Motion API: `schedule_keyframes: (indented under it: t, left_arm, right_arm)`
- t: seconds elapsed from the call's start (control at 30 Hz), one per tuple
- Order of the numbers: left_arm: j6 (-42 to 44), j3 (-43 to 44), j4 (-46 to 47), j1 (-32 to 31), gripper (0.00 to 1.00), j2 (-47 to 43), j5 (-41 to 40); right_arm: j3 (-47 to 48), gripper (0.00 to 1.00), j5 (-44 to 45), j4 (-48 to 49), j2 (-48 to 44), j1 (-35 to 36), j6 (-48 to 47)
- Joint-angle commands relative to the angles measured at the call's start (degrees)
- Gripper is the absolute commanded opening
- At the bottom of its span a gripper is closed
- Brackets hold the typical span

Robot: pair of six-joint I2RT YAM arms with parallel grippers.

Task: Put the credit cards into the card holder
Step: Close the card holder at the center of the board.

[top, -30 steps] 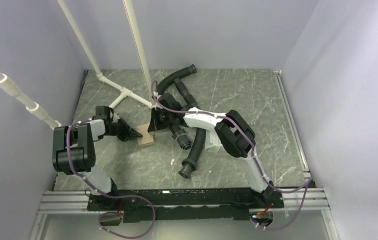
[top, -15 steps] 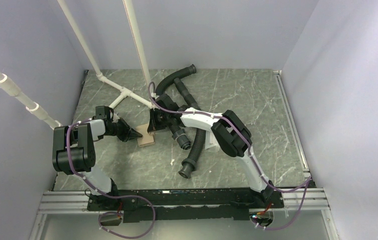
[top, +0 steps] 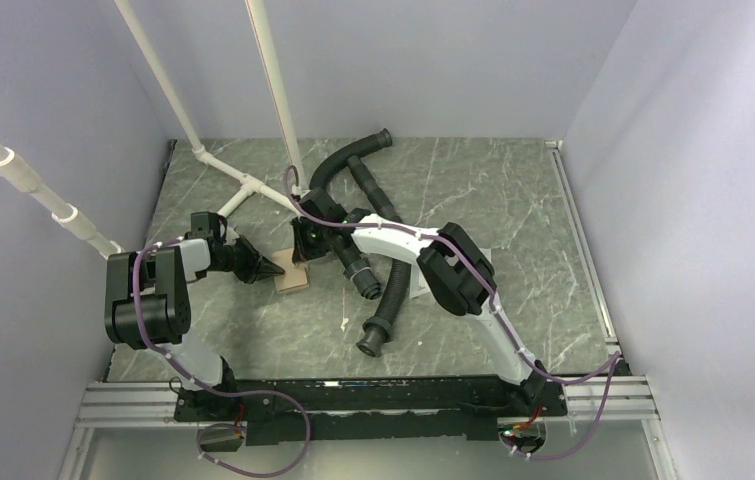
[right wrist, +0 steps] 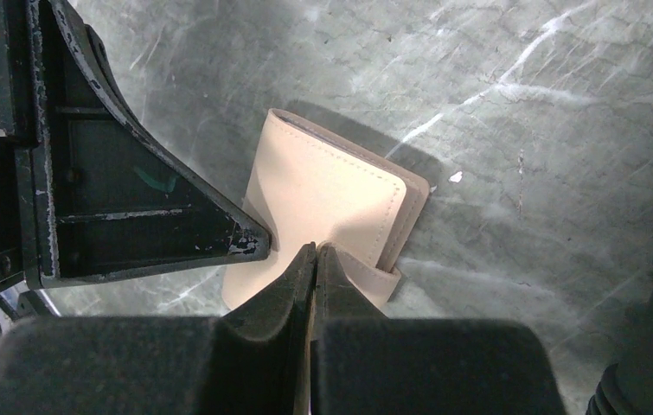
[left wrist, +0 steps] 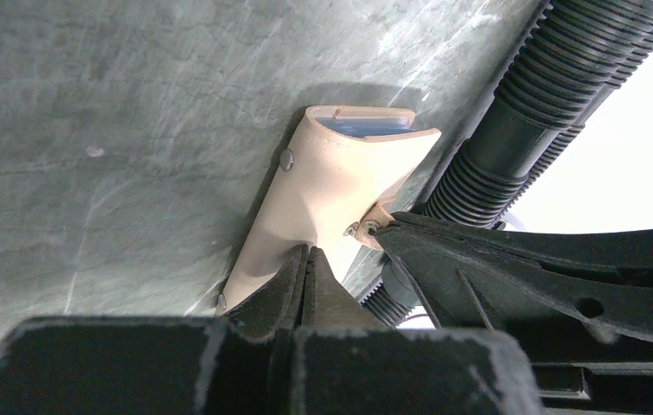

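The tan card holder [top: 291, 281] lies on the marble table between both grippers. It also shows in the left wrist view [left wrist: 340, 181] and the right wrist view [right wrist: 331, 194]. A blue card edge [left wrist: 366, 127] shows in its far open end; no other credit cards are in view. My left gripper [top: 280, 268] [left wrist: 308, 251] is shut, with its tips resting on the holder's cover. My right gripper [top: 301, 258] [right wrist: 316, 246] is shut on the holder's snap tab [right wrist: 374, 281] [left wrist: 366, 229], with tan leather showing between its fingers.
Black corrugated hoses [top: 353, 165] [top: 388, 300] lie right behind and to the right of the holder. White pipes [top: 243, 185] run along the back left. A white tray [top: 416, 288] is mostly hidden under my right arm. Walls enclose the table.
My right arm has swung left and its gripper has shifted a little left and back at the card holder. The left arm and the holder have stayed put.
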Motion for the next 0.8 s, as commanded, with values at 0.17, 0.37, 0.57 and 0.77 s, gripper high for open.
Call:
schedule_keyframes:
  t: [0.17, 0.37, 0.57, 0.77]
  left_arm:
    - [1.6, -0.4, -0.4, -0.1, 0.00, 0.7, -2.1]
    - [1.5, -0.3, -0.4, -0.1, 0.00, 0.7, -2.0]
    - [1.7, -0.3, -0.8, -0.1, 0.00, 0.4, -2.4]
    - [1.6, -0.2, -0.7, -0.1, 0.00, 0.7, -2.4]
  right_arm:
    - [1.5, 0.00, 3.4, -4.3, 0.4, 2.1, -4.6]
    - [0.2, 0.00, 3.4, -4.3, 0.1, 2.9, -5.2]
    - [2.0, 0.00, 7.0, -7.6, 1.6, 4.8, -8.3]
    - [0.1, 0.00, 8.0, -8.2, 1.5, 6.0, -9.8]
